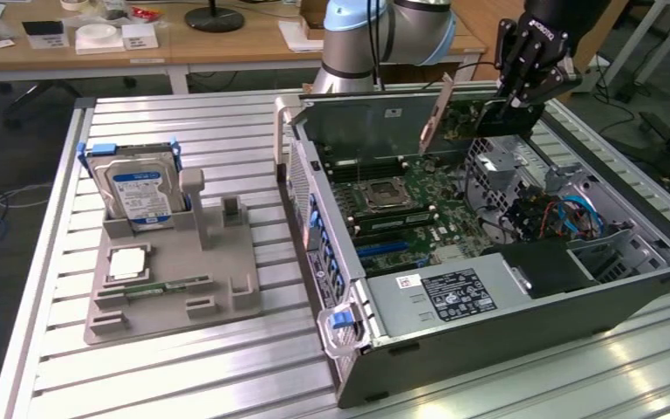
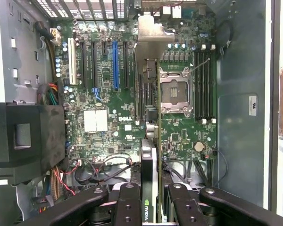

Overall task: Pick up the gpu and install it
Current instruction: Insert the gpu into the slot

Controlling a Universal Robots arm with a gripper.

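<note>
**Claw pinches gpu over open PC case**

The black two-fingered claw (image 1: 512, 98) is in the upper right of the exterior view. It is partly closed and pinches the gpu (image 1: 481, 122), a thin flat dark expansion card with a metal end bracket. The card is held on edge above the inside of the open case.

In the wrist view, the claw (image 2: 153, 200) has its black fingers (image 2: 127, 207) pressed on both faces of the gpu (image 2: 153, 141). The card is seen edge-on with its bracket end far from the claw, over the green motherboard (image 2: 104, 94) and beside the long blue slot (image 2: 115, 63).

The grey metal computer case (image 1: 498, 340) lies on its side, open, at centre right. It holds the motherboard (image 1: 405, 209), a grey labelled power supply box (image 1: 452, 292) and red and blue cables (image 1: 557, 218).

A grey plastic holder tray (image 1: 172, 305) sits at the exterior view's left on the ribbed aluminium desk (image 1: 195, 375). A silver blue-labelled hard drive (image 1: 140, 192) stands upright in its slot. A small green memory stick (image 1: 160, 285) stands on its long edge in a groove.
</note>
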